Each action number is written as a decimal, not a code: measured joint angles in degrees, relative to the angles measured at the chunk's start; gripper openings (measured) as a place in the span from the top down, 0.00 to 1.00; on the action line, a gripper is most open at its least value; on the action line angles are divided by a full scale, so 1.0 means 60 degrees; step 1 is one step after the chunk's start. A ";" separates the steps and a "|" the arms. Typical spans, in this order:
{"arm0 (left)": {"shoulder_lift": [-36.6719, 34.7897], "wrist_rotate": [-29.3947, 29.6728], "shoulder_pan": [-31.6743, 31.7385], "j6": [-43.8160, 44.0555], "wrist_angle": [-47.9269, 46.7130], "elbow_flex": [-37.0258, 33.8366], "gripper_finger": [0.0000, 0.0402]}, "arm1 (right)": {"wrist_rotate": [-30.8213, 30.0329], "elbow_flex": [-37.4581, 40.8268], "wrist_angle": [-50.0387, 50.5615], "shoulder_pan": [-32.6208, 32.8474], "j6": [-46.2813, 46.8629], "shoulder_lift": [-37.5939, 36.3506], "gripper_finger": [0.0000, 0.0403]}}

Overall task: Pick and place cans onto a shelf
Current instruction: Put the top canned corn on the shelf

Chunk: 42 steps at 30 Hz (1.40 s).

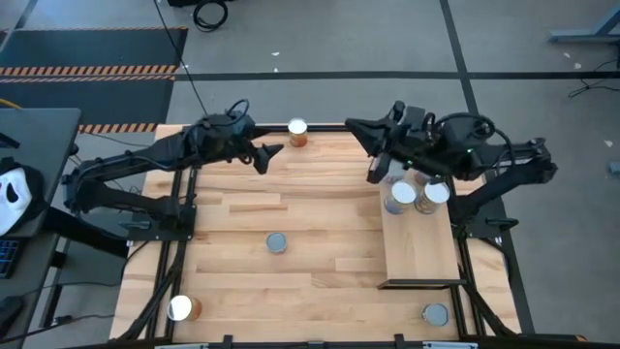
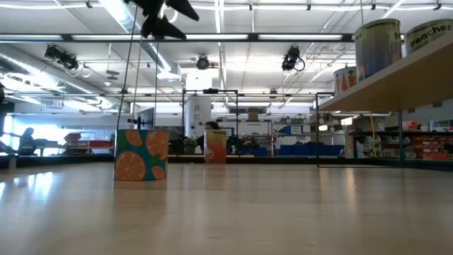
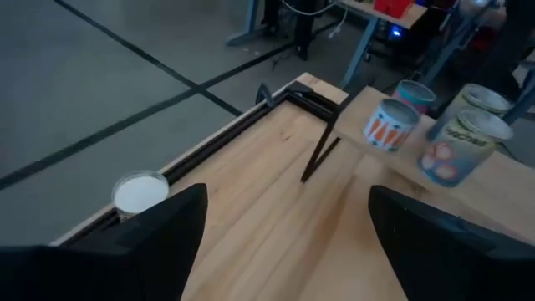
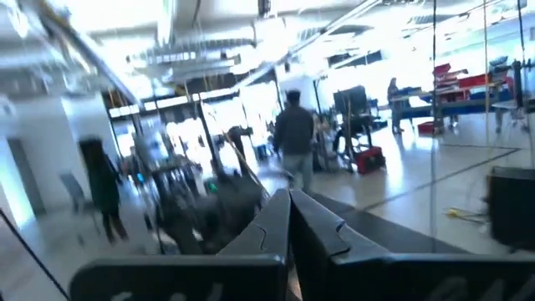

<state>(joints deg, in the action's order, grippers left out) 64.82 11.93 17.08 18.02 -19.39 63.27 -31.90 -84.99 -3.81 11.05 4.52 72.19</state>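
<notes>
Wooden tabletop [image 1: 320, 213], left gripper [image 1: 268, 155] jaws wide near white-topped can [image 1: 297, 131], right gripper [image 1: 374, 175] jaws closed

Shelf [image 1: 423, 254] sits at three o'clock on the bench [image 1: 320, 233], cans [image 1: 415, 194] on its far end; another can [image 1: 277, 242] centre.

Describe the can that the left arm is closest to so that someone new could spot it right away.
Start at the plank tabletop and follow its far edge, the one away from the shelf's open end. Near the middle of that edge stands one can, just ahead of the left gripper's open fingers. Its bright white top and orange-brown side, standing alone at the rim, set it apart from the cans clustered on the shelf.
</notes>
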 joint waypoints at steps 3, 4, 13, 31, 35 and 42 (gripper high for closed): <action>0.0000 -0.0555 0.0426 0.0286 0.0849 -0.0679 0.16 | 0.0021 0.0000 -0.0604 0.0018 0.0838 0.0252 0.96; 0.0000 -0.0691 0.0570 0.0366 0.1070 -0.0868 0.16 | 0.0052 0.0000 -0.0719 0.0018 0.1133 0.0331 0.96; 0.0385 -0.1373 0.1740 0.0323 0.1569 -0.1807 0.16 | 0.0040 0.0000 -0.0728 -0.0103 0.1989 0.1140 0.96; 0.3613 -0.3794 0.3630 -0.3342 0.4373 -0.1800 0.16 | -0.0036 -0.0004 -0.0300 -0.1095 0.3670 0.2255 0.96; 0.4062 -0.3804 0.4128 -0.3461 0.4413 -0.1767 0.16 | -0.0007 -0.0004 0.0204 -0.1512 0.2865 0.2009 0.95; 0.5298 -0.4520 0.4661 -0.4613 0.4010 -0.0598 0.16 | 0.0123 0.0000 0.0722 -0.2496 0.1308 0.1560 0.94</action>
<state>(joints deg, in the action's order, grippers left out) 96.61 -15.19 45.05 -9.65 4.67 59.68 -31.16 -84.99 0.52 -3.93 12.37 81.55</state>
